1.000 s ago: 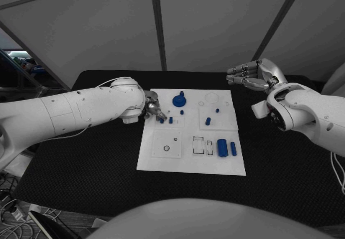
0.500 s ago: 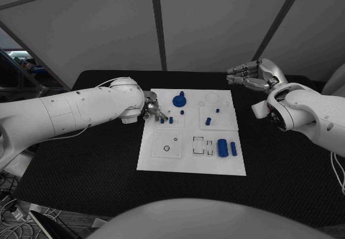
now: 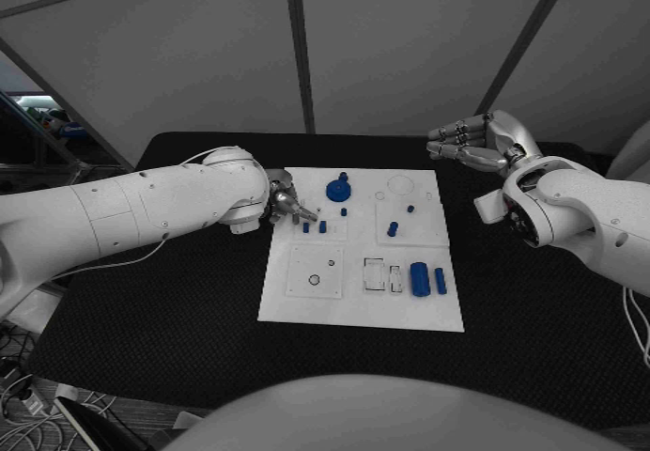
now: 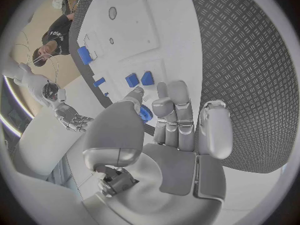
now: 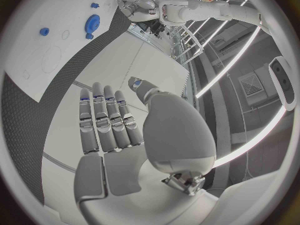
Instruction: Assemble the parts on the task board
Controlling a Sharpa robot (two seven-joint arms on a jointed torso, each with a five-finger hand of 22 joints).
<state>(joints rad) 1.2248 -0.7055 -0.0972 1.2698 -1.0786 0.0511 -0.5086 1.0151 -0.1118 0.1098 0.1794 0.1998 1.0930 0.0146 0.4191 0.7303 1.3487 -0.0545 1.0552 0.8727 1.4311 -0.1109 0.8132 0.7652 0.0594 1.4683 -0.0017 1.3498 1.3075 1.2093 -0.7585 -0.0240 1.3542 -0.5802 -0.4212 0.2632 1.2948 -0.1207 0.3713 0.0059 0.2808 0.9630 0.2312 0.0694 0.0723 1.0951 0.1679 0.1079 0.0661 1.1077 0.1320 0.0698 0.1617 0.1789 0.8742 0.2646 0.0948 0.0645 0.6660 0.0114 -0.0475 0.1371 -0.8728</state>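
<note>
The white task board (image 3: 359,305) lies mid-table. My left hand (image 3: 284,203) hovers at its far left edge, fingers apart and holding nothing. In the left wrist view its fingers (image 4: 172,116) point at two small blue pegs (image 4: 139,79), which stand just off the fingertips (image 3: 315,226). A round blue part (image 3: 337,191) stands beside the hand, partly behind the thumb (image 4: 145,114). My right hand (image 3: 472,142) is raised beyond the board's far right corner, fingers stretched (image 5: 103,117) and empty. Two blue cylinders (image 3: 426,279) lie at the board's near right.
Another blue peg (image 3: 392,228) and two tiny blue pieces stand mid-board. Empty cut-outs (image 3: 379,273) and a small round hole (image 3: 315,279) sit in the near half. Black table (image 3: 162,310) surrounds the board; a white cable (image 3: 135,252) hangs under my left arm.
My left hand has drawn back a little from the two small pegs, so both now show free of its fingers. The right hand has not moved.
</note>
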